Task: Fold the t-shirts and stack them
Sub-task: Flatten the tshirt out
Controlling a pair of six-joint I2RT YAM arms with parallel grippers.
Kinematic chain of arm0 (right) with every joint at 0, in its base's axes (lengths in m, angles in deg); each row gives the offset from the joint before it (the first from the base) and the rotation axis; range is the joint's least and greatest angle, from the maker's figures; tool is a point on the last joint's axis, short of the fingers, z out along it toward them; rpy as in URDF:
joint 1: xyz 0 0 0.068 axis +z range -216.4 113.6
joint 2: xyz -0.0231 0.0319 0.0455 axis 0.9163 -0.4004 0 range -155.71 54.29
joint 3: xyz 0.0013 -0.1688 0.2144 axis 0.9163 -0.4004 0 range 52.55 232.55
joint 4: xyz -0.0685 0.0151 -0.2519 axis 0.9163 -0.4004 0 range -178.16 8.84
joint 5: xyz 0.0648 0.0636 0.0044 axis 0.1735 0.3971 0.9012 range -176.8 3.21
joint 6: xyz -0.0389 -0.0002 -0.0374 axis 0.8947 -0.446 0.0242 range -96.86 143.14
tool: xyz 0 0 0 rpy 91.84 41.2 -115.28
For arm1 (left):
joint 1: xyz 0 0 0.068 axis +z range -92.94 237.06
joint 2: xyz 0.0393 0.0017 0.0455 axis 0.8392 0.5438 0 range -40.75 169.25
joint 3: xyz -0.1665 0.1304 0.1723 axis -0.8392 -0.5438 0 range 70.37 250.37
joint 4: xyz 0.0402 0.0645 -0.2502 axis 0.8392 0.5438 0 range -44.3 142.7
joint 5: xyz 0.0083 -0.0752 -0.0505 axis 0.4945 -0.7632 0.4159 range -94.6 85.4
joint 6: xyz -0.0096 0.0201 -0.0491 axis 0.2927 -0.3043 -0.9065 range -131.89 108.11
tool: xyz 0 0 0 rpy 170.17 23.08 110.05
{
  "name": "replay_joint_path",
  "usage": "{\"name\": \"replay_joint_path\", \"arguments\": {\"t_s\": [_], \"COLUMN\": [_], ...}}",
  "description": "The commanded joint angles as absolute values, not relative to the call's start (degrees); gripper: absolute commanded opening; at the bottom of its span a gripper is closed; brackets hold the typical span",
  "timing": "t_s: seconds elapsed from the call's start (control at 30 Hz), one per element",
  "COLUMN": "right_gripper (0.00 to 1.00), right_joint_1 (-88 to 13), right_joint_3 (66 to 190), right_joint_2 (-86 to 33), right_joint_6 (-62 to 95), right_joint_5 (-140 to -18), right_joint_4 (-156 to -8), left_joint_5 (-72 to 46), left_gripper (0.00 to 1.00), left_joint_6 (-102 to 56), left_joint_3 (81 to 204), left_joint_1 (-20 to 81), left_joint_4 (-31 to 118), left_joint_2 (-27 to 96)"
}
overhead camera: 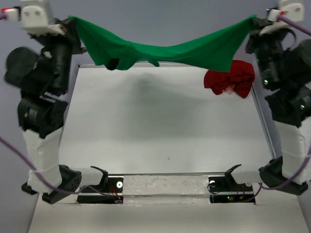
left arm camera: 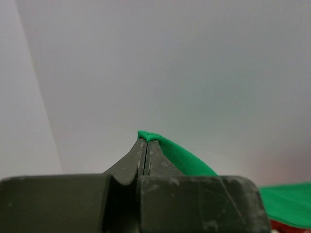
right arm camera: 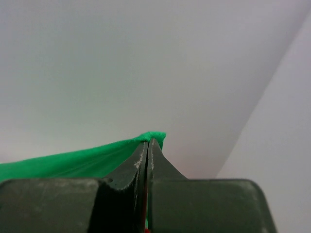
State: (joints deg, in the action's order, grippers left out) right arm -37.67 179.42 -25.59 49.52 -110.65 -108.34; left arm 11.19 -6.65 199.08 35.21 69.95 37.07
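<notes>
The left end effector [overhead camera: 73, 20] sits high at about 10 o'clock in the top view, its jaws pressed together on one corner of the green shirt [overhead camera: 170, 51]. The left wrist view shows this close up. The two fingers [left arm camera: 130, 161] meet with only a hairline seam between them. A small fold of the green shirt [left arm camera: 187, 159] pokes out past the tips at 12 o'clock, then runs away toward 4 o'clock.

The right end effector [overhead camera: 253, 20] sits opposite at about 2 o'clock, clamped on the other corner of the same shirt. In the right wrist view its fingers [right arm camera: 164, 164] are likewise closed tight. A nub of green shows just over the tips, and the cloth [right arm camera: 73, 162] stretches off toward 8 o'clock.

Between the two, the green shirt hangs in the air as a wide band across 12 o'clock of the top view, pulled up at each grip and sagging in the middle. Its lower edge is uneven, with a bunched part dropping lower at about 11 o'clock. It hangs over the far edge of the tabletop [overhead camera: 160, 131]; whether its lowest part touches the tabletop cannot be told.

The red shirt [overhead camera: 231, 77] lies crumpled in a heap at the tabletop's far right corner, about 1 o'clock. The green shirt overlaps its upper edge in the top view. A sliver of red [left arm camera: 286, 226] shows at 5 o'clock in the left wrist view.
</notes>
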Motion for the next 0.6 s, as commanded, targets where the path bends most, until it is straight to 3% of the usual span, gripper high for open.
{"name": "replay_joint_path", "arguments": {"t_s": [0.0,0.3,0.57], "right_gripper": [0.00,0.00,0.00], "right_joint_1": [-35.2,-34.7,-34.7], "right_joint_3": [175.8,171.7,160.8], "right_joint_2": [-18.0,-10.2,-5.8], "right_joint_6": [48.7,43.4,41.3], "right_joint_5": [-118.3,-119.0,-119.4], "right_joint_4": [-108.9,-116.5,-116.5], "left_joint_5": [16.4,17.4,17.5], "left_gripper": [0.00,0.00,0.00], "left_joint_6": [-7.9,-10.6,-11.5], "left_joint_3": [196.1,195.3,188.2], "left_joint_1": [33.7,34.1,35.9], "left_joint_4": [71.0,79.4,80.0], "left_joint_2": [27.3,17.7,14.4]}}
